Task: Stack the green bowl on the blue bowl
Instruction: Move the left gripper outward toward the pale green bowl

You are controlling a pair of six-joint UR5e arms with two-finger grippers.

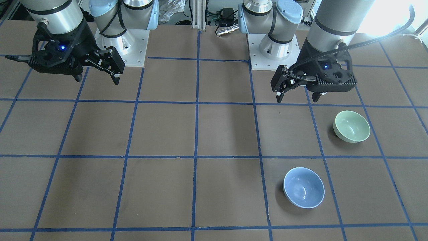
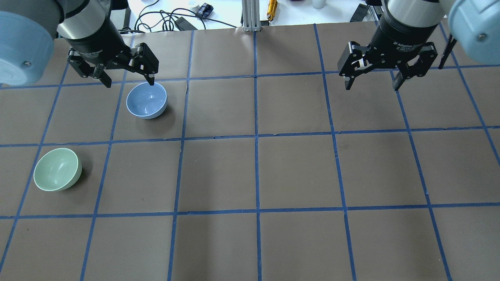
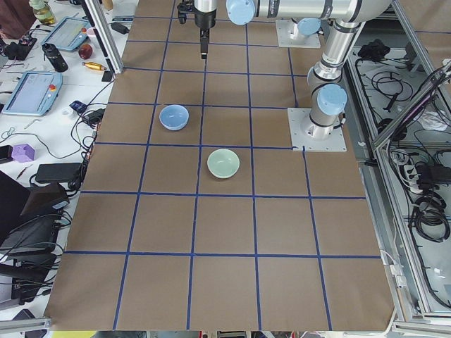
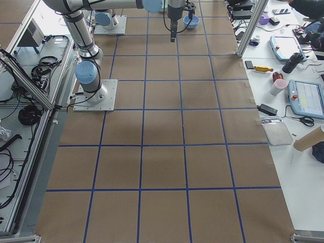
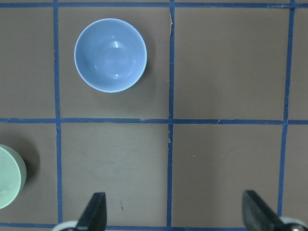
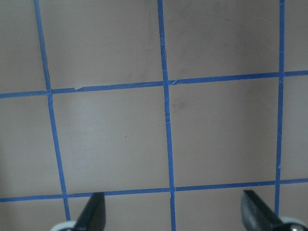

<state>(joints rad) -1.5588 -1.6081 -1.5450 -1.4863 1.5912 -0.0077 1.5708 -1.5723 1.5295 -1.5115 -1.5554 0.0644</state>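
Note:
The green bowl (image 1: 351, 126) stands upright and empty on the brown table, on my left side (image 2: 57, 169). The blue bowl (image 1: 303, 187) stands upright and empty one grid square away, farther from my base (image 2: 147, 100). My left gripper (image 2: 129, 82) is open and empty, hovering well above the table. In its wrist view the blue bowl (image 5: 110, 54) is at upper left and the green bowl (image 5: 7, 175) is cut off by the left edge. My right gripper (image 2: 372, 86) is open and empty, high over bare table on the other side (image 6: 174, 214).
A blue tape grid (image 2: 256, 136) covers the table. The two arm bases (image 1: 120, 43) (image 1: 274, 50) are bolted along my edge. An aluminium post (image 2: 250, 15) and cables lie past the far edge. Tablets and tools (image 3: 35, 91) sit on the operators' bench.

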